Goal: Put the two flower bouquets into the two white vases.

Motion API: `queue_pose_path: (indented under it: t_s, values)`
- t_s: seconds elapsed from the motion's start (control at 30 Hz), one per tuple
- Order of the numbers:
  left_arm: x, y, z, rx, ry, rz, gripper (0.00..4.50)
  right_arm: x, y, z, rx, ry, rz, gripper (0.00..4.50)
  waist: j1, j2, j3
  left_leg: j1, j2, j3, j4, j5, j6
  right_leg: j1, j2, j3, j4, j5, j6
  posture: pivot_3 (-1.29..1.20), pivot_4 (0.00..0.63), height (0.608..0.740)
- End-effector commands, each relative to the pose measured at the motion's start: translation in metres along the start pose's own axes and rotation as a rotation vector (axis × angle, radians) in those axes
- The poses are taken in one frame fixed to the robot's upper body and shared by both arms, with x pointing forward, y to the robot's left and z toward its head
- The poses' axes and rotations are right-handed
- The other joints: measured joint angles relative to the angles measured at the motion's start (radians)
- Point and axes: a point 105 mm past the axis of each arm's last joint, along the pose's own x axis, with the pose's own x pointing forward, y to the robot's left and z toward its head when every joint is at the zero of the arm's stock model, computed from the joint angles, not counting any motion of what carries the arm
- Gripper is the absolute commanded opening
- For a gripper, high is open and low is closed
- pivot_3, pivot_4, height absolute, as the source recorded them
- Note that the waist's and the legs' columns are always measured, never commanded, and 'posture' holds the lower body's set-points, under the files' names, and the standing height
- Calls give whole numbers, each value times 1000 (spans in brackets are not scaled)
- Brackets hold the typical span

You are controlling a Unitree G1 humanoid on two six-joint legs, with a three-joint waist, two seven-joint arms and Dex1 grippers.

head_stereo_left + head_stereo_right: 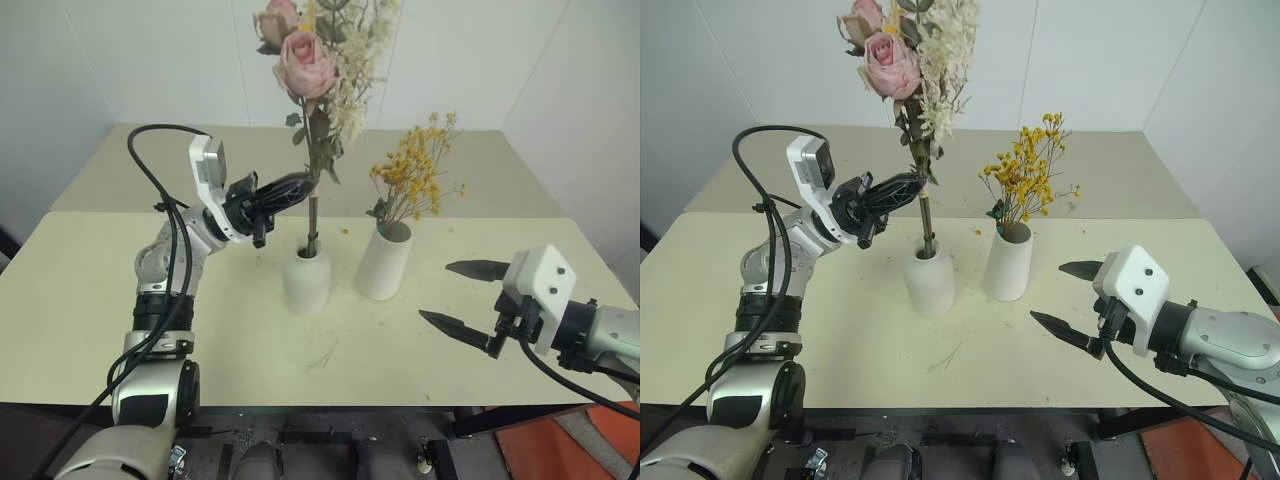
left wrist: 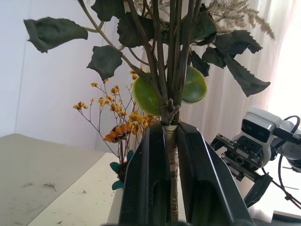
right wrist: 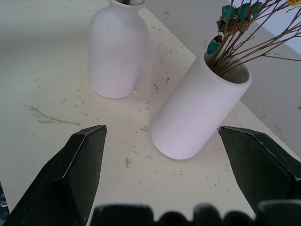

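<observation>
Inside the bottle-shaped vase [image 1: 306,281], the lower ends of the rose bouquet [image 1: 305,62] stems are hidden by the narrow neck, so how deep they reach cannot be determined. Topmost blooms and pale sprigs are cut off by the upper edge of both eye views. Just to the right of the bottle-shaped vase stands the cylinder vase [image 1: 385,264], near it but not touching; the yellow dried bouquet [image 1: 417,175] stands in its mouth, and the stem bases are concealed by its wall.

Above and left of the bottle-shaped vase, the left gripper [image 1: 297,187] is clamped on the tied stems of the rose bouquet; in the left wrist view both fingers [image 2: 146,179] press against the wrapped binding. Right of the bottle-shaped vase and nearer the table's [image 1: 80,300] front edge, the right gripper [image 1: 462,297] stands spread wide, holding and touching nothing.
</observation>
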Motion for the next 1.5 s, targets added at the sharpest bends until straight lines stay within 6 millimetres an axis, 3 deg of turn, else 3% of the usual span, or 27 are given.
queue_pose_path:
  t_s: [0.03, 0.07, 0.53, 0.7, 0.87, 1.0, 1.17, 1.33, 1.5]
  values:
    - [-2, -9, 5, 39, 7, -51, 56, -1, -2, 5, -46, -22, -17, 4500, 0, 0, 0, 0, 0, 0, 0, 0, 0, 0, 0, 0, 0, 0, 0, 0, 150, 740]
    - [-4, -11, 5, 43, 14, -67, 56, -1, -3, 5, -48, -23, -19, 4500, -1, 0, 0, 0, 0, 0, 0, 0, 0, 0, 0, 0, 0, 0, 0, 0, 150, 740]
    - [-31, -5, -7, 70, 157, -11, 4431, -3, -4, 5, -60, -21, -29, 4500, 1, 0, 0, 0, 0, 0, 0, 0, 0, 0, 0, 0, 0, 0, 0, 0, 150, 740]
    - [-44, -1, -15, 118, 299, 60, 4473, -4, -4, 4, -59, -14, -33, 4500, -2, 0, 0, 0, 0, 0, 0, 0, 0, 0, 0, 0, 0, 0, 0, 0, 150, 740]
    - [-74, -10, 1, 129, 357, 116, 4473, -11, -9, 1, -60, 11, -51, 4500, -3, 0, 0, 0, 1, 0, 0, 0, 0, -1, 0, 0, 0, 0, 0, 0, 150, 740]
    - [-107, -24, 10, 169, 484, 180, 4473, -26, -16, -1, -60, 33, -71, 4500, -2, 0, 0, 0, 1, 1, -1, 0, 0, -1, 0, 0, 0, 0, 0, 0, 150, 740]
    - [-140, -44, 35, 239, 573, 283, 4473, -57, -33, -3, -74, 28, -110, 4500, 2, 0, 0, 1, 1, 1, -1, 0, 0, -1, 0, 0, 0, 0, 0, 0, 150, 740]
    - [-145, -66, 68, 325, 561, 327, 4473, -85, -55, -14, -54, 79, -147, 4500, 5, 0, 0, 1, 2, 1, -1, 0, 0, 1, 0, -1, 0, 0, 0, 0, 150, 740]
    - [-145, -73, 81, 369, 527, 345, 4473, -99, -66, -20, -57, 109, -148, 4500, 1, 1, -1, 2, 2, 2, -2, 0, 0, 1, 0, -1, 0, -1, -1, 0, 150, 740]
